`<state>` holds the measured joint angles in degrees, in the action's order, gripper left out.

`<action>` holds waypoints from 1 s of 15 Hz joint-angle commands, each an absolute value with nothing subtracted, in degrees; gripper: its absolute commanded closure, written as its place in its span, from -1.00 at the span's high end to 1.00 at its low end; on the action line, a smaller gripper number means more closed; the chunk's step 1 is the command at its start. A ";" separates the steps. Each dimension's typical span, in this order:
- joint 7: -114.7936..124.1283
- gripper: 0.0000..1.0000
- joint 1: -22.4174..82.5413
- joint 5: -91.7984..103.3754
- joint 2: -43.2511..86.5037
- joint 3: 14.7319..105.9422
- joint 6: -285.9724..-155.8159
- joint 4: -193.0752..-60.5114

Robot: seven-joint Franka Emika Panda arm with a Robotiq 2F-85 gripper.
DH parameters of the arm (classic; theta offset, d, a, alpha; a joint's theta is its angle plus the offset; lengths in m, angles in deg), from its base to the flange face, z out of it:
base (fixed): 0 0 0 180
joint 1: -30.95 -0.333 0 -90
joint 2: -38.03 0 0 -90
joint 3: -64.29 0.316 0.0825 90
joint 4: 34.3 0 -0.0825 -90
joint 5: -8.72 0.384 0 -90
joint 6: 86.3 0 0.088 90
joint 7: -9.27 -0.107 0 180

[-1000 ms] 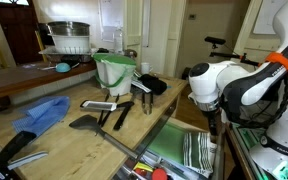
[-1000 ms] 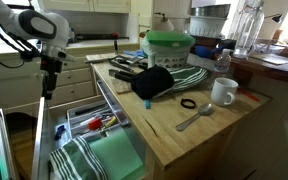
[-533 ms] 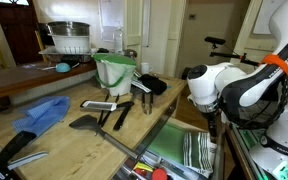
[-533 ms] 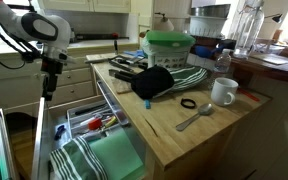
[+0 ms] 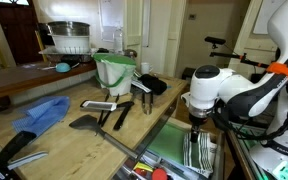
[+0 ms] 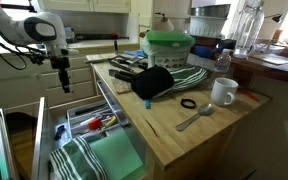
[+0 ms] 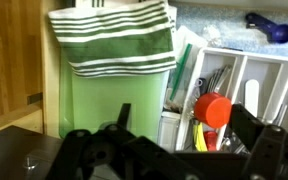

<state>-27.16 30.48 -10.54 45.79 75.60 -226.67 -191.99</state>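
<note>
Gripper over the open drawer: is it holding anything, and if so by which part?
Nothing is held. In the wrist view the gripper stands open, its fingers empty, above the open drawer.

The arm [image 5: 234, 92] folds at its white elbow, and in both exterior views the wrist turns straight down, so the end effector [image 5: 197, 132] hangs vertically. In the wrist view its dark fingers [image 7: 252, 130] stand spread wide apart.
</note>
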 commanded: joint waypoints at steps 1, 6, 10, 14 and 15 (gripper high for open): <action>-35.95 1.00 30.47 -16.90 38.79 75.62 -236.43 -192.01; -32.66 1.00 32.15 -27.08 25.34 72.45 -249.50 -192.67; -37.92 1.00 32.32 -41.20 17.78 67.30 -254.42 -192.87; -43.55 1.00 31.62 -52.53 13.57 62.36 -257.10 -192.85; -44.91 1.00 31.55 -54.93 12.92 61.45 -257.56 -192.84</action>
